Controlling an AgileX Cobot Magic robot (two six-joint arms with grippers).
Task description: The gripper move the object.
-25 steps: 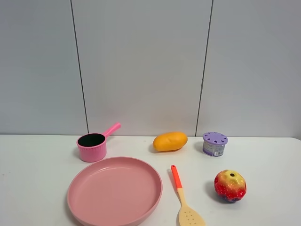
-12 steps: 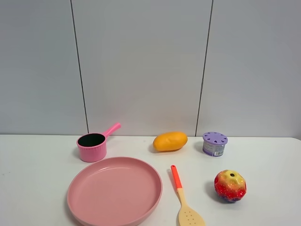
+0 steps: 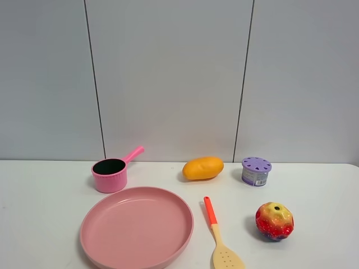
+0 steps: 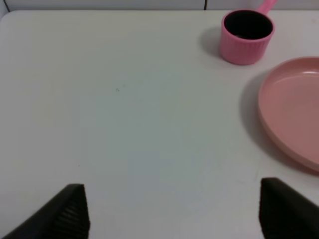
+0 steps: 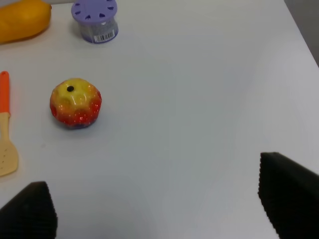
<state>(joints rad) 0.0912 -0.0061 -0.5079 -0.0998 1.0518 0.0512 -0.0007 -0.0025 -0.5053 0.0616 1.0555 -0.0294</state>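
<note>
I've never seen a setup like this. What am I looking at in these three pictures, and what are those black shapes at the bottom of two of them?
It is a two-armed robot at a white table. One picture comes from a camera mounted high, facing the table; neither arm shows in it. The other two come from cameras on the arms' wrists, looking down past their claws.

The black shapes are claw fingertips: the left gripper and the right gripper, both spread open and holding nothing.

On the table lie a pink plate, a small pink pot, an orange mango, a purple-lidded can, a spatula and the bumpy red and yellow toy fruit, which the robot is meant to move. It sits untouched, nearest the right gripper.
</note>
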